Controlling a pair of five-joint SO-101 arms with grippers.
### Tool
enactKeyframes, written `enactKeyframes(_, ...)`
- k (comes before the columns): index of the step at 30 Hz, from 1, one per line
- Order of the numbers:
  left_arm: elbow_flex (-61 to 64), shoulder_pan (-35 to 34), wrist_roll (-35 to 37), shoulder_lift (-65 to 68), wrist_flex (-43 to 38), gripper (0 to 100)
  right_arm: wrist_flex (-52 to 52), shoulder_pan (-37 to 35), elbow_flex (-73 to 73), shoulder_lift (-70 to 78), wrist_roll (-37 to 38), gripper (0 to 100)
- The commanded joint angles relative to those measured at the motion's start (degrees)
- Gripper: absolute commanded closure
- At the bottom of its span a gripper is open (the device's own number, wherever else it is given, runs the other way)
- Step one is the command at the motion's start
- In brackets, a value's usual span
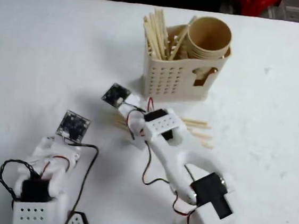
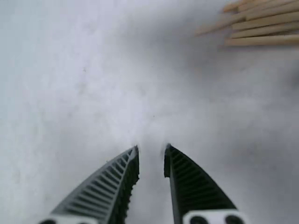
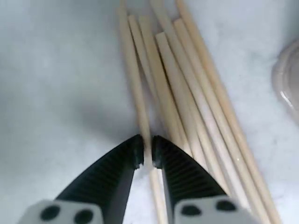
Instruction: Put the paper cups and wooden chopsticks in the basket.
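Observation:
A cream perforated basket (image 1: 182,80) stands at the back of the table. It holds stacked paper cups (image 1: 210,37) and a bunch of wooden chopsticks (image 1: 159,33). Several more chopsticks (image 1: 198,129) lie flat on the table in front of the basket, partly under the right arm (image 1: 163,129). My right gripper (image 3: 147,151) is down over this pile, shut on one chopstick (image 3: 140,107) at the pile's edge. My left gripper (image 2: 151,153) hangs just above bare table, its fingers a little apart with nothing between them. The pile's tips (image 2: 261,28) lie off to its side.
The white table (image 1: 48,53) stretches wide to the left and right of the basket. The left arm (image 1: 47,171) sits near the front left edge, its cables beside it. A pale rounded rim (image 3: 287,79) shows near the loose chopsticks.

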Motion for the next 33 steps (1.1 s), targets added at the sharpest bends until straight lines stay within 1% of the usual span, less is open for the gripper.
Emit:
enactKeyframes(1, -0.18, 0.66, 0.00, -0.48, 0.35, 89, 1.45, 0.22, -1.23, -1.10, -0.09, 98.3)
enactKeyframes(4, -0.18, 0.66, 0.00, -0.48, 0.35, 89, 4.09, 0.04, -1.05, -6.11, -0.70, 98.3)
enactKeyframes(10, -0.18, 0.66, 0.00, -0.48, 0.35, 89, 10.15, 0.04, -1.23, -25.10, -8.18, 98.3)
enactKeyframes(15, -0.18, 0.66, 0.00, -0.48, 0.35, 89, 10.59, 0.31, -3.16, -42.77, -11.60, 98.3)
enactKeyframes(19, -0.18, 0.66, 0.00, -0.48, 0.35, 89, 10.51, 0.57, -8.97, -51.03, -15.03, 98.3)
enactKeyframes(24, -0.18, 0.66, 0.00, -0.48, 0.35, 89, 2.95, 2.07, -17.76, -48.57, -17.58, 98.3)
enactKeyframes(33, -0.18, 0.66, 0.00, -0.48, 0.35, 89, -20.88, 9.19, -29.27, -30.55, -17.67, 98.3)
